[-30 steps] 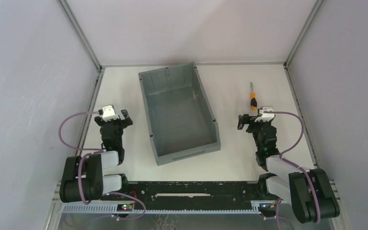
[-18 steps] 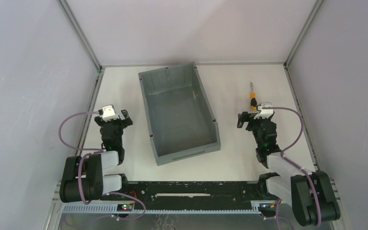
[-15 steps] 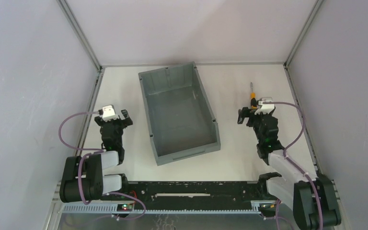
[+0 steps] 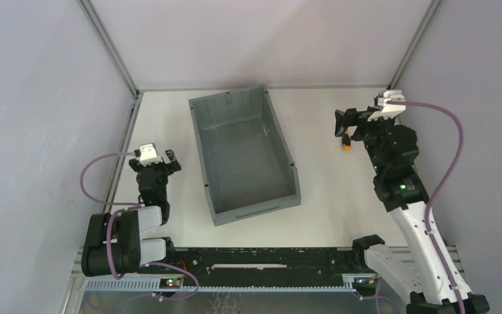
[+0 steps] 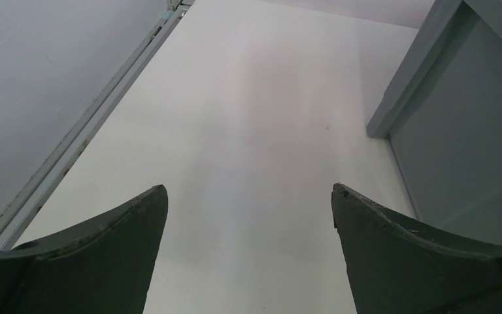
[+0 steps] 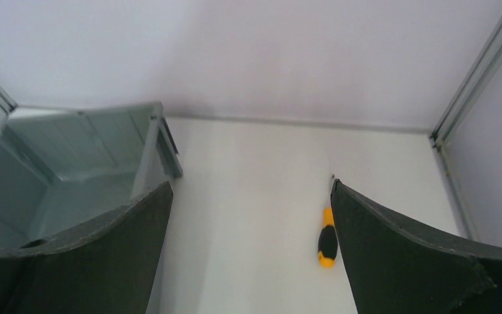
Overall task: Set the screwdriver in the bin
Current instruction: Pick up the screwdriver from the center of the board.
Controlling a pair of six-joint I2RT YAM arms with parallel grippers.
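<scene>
The screwdriver (image 4: pixel 346 144) lies on the white table right of the bin; only its orange and black handle end shows under my right gripper. In the right wrist view the screwdriver (image 6: pixel 327 239) lies close beside the right finger, with its thin shaft partly hidden behind that finger. My right gripper (image 4: pixel 351 125) hovers above it, open and empty (image 6: pixel 250 186). The grey bin (image 4: pixel 245 154) stands in the middle and looks empty; its far corner shows at the left of the right wrist view (image 6: pixel 72 170). My left gripper (image 4: pixel 159 161) is open and empty, left of the bin (image 5: pixel 248 190).
The bin's wall (image 5: pixel 444 118) stands close on the right of my left gripper. Metal frame rails (image 4: pixel 131 124) and grey walls (image 4: pixel 470 98) bound the table on the left, back and right. The right rail (image 6: pixel 477 72) is just beyond the screwdriver.
My right arm has stretched out and lifted, carrying its open gripper away from the base to above the screwdriver. The screwdriver, bin and left arm have not moved.
</scene>
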